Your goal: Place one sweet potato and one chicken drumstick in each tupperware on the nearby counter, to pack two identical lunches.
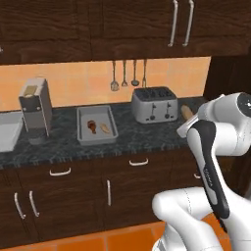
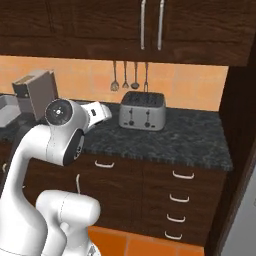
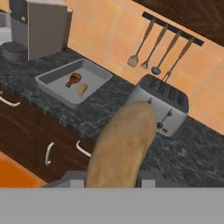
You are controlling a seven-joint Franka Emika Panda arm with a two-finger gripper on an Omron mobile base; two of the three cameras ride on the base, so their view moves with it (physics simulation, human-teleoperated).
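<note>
The end effector [image 3: 111, 179] is clamped on a dull tan-brown tapered sweet potato [image 3: 122, 144], held above the dark marbled stone worktop [image 3: 96, 116] near the silver toaster [image 3: 164, 105]. The shallow light-grey rectangular tupperware [image 3: 52, 85] already contains a glossy orange-brown chicken drumstick [image 3: 73, 79] beside another small tan tuber [image 3: 82, 89].

On the counter [image 1: 147, 135], the tupperware [image 1: 96, 125] sits between the coffee machine [image 1: 35, 105] on its left and the toaster [image 1: 154, 104] on its right. Inside it a chicken drumstick [image 1: 91, 125] lies just left of a sweet potato [image 1: 105, 128]. Utensils [image 1: 124, 74] hang on the wall behind. Another sweet potato [image 3: 122, 146] is in the gripper [image 3: 111, 179].
</note>
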